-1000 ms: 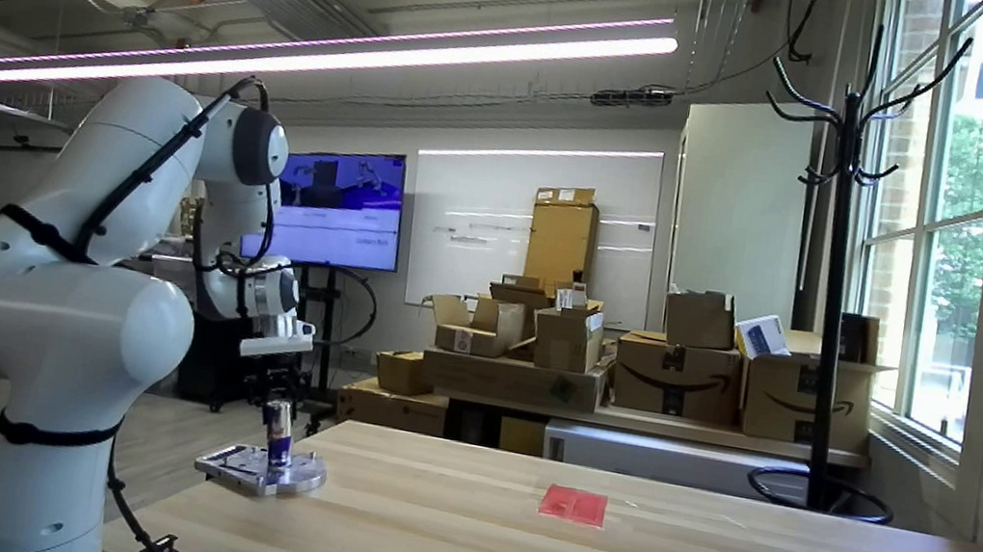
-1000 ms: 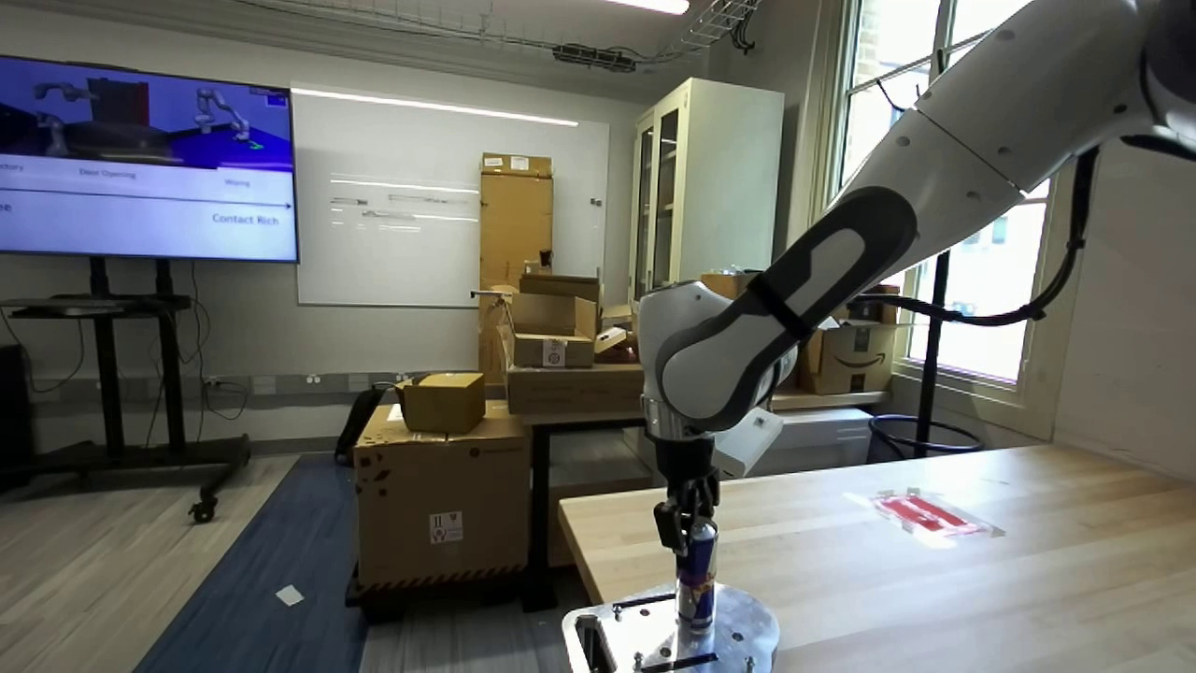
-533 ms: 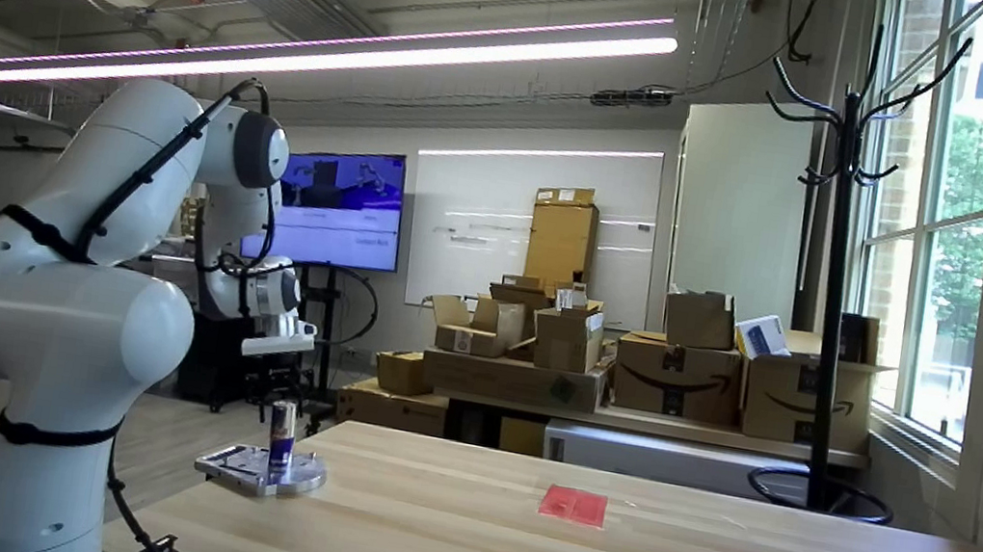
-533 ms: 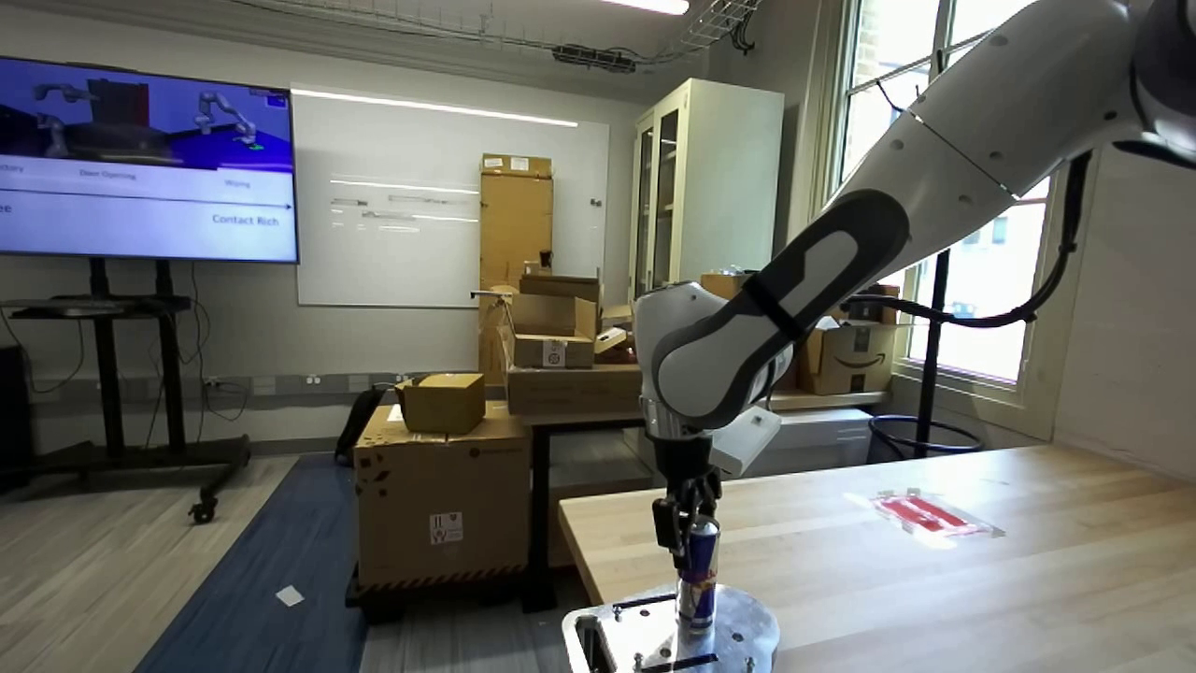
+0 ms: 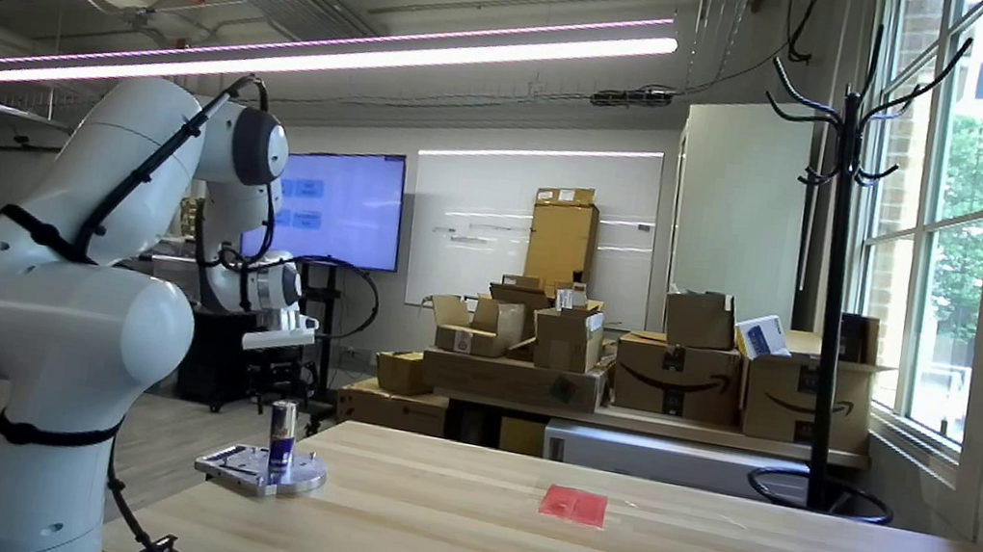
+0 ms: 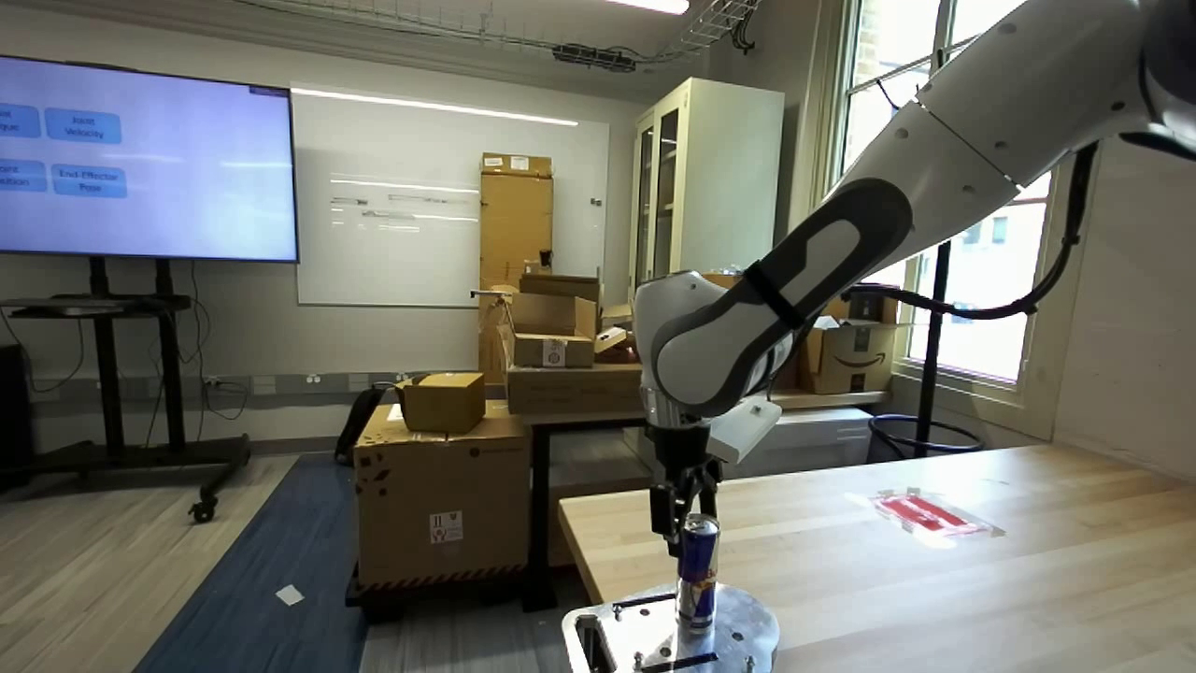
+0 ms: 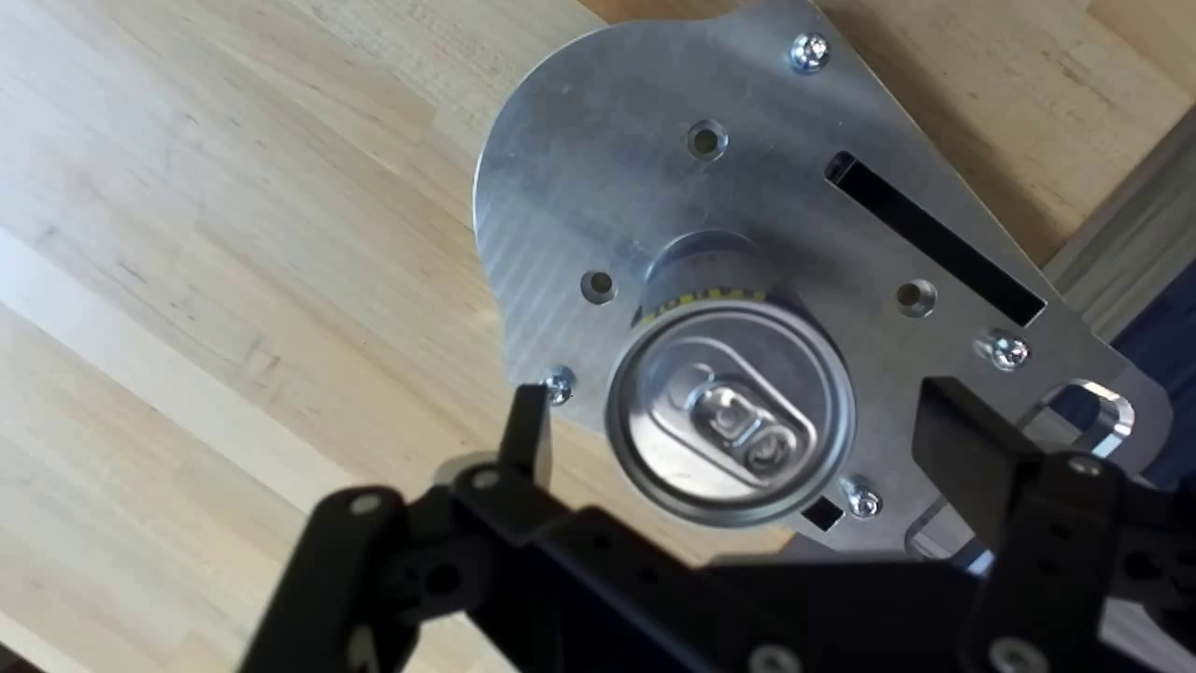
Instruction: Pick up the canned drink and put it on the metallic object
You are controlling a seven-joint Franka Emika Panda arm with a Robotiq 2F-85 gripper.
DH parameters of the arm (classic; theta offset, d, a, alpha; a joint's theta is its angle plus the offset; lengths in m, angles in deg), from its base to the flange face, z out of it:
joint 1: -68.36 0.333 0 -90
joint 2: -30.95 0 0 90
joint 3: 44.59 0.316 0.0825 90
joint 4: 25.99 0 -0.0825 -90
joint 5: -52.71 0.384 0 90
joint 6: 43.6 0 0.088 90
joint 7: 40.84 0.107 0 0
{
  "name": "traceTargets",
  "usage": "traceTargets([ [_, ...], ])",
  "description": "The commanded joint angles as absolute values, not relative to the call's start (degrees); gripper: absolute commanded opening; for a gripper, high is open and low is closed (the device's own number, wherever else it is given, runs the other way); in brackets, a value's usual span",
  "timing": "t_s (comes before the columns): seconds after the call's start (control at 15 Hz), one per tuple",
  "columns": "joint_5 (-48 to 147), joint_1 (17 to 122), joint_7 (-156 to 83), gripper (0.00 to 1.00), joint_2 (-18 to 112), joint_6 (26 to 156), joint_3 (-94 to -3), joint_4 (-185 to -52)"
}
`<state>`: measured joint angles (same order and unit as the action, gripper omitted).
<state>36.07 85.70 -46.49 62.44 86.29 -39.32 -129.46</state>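
Basically, I'd call it abt done: the can [image 6: 698, 572] stands upright on the metal plate [image 7: 598, 187], unheld. My gripper [image 7: 733, 439] has its fingers [image 7: 972, 453] spread wide, one to each side of the can in the wrist view w/ gaps showing, gripping nothing. Prob. all that's left for me is backing off w/o tipping it.
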Motion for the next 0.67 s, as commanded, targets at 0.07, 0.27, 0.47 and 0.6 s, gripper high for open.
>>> traceTargets([
  [0.07,34.73,85.33,-43.44,1.0,54.06,83.67,-39.52,-132.32],
  [0.27,35.53,83.5,-42.88,1.0,48.1,81.82,-40.14,-134.19],
  [0.47,36.66,79.78,-43.36,1.0,41.81,80.8,-41.54,-137.33],
  [0.6,38.62,76.39,-44.7,1.0,38.23,80.58,-42.83,-140.02],
])
